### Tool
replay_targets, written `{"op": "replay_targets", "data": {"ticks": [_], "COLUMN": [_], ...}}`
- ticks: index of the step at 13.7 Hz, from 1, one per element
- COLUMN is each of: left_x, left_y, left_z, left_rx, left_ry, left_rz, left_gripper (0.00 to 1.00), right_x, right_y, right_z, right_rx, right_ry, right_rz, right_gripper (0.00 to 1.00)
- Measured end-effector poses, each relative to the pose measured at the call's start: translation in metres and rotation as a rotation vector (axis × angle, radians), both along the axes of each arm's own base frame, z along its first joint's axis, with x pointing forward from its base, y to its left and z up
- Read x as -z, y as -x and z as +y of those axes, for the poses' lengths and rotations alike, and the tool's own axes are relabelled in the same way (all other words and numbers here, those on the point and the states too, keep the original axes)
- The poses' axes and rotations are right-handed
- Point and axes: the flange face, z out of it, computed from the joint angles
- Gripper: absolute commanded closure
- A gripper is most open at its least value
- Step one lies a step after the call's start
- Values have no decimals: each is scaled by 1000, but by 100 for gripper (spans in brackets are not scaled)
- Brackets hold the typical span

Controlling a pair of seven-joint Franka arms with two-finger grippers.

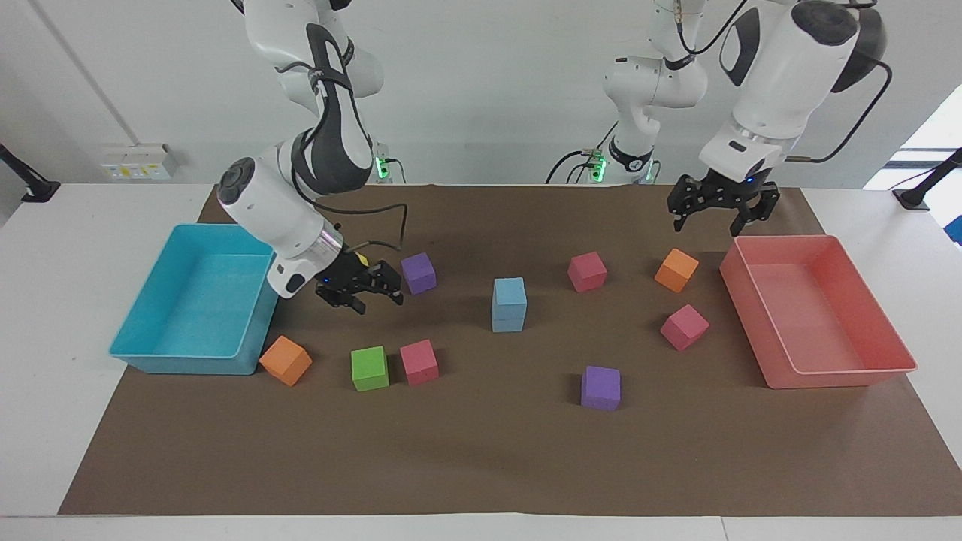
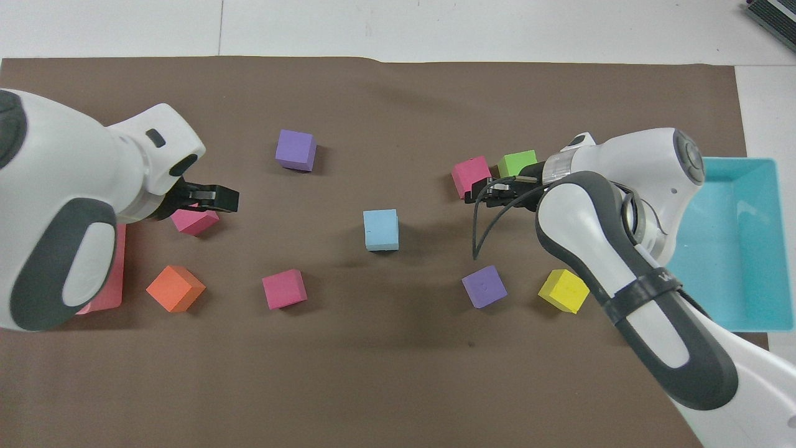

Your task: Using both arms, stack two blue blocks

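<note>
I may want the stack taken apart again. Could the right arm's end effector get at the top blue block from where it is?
Probably yes: the right end effector, open and empty, hangs beside the purple cube, and nothing stands between it and the top blue block.

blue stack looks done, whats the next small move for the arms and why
Probably just pull both arms back to rest. The blue blocks already stand one on the other, untouched; the left gripper hangs open near the pink bin, and the right gripper is open and empty beside a purple cube.

Matt foam-like blue blocks are seen on matt brown paper; the arms look glossy plastic.
</note>
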Motion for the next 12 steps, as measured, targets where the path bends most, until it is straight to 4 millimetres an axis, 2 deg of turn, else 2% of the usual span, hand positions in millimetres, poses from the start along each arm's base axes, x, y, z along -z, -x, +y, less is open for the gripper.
{"op": "replay_targets", "data": {"ticks": [2, 5, 8, 12], "left_x": [-31, -56, -60, -54], "left_y": [5, 6, -12, -28], "left_z": [18, 25, 37, 36], "left_rx": [15, 18, 0, -3], "left_ry": [0, -1, -6, -8], "left_rz": [8, 5, 28, 36], "left_gripper": [0, 0, 0, 0], "right_x": [-26, -69, -115, -165], "right_y": [2, 6, 18, 41], "right_z": [-12, -21, -50, -90], "right_rx": [-17, -38, -2, 58], "right_ry": [134, 304, 335, 348], "right_rz": [0, -7, -22, -18], "right_gripper": [0, 0, 0, 0]}}
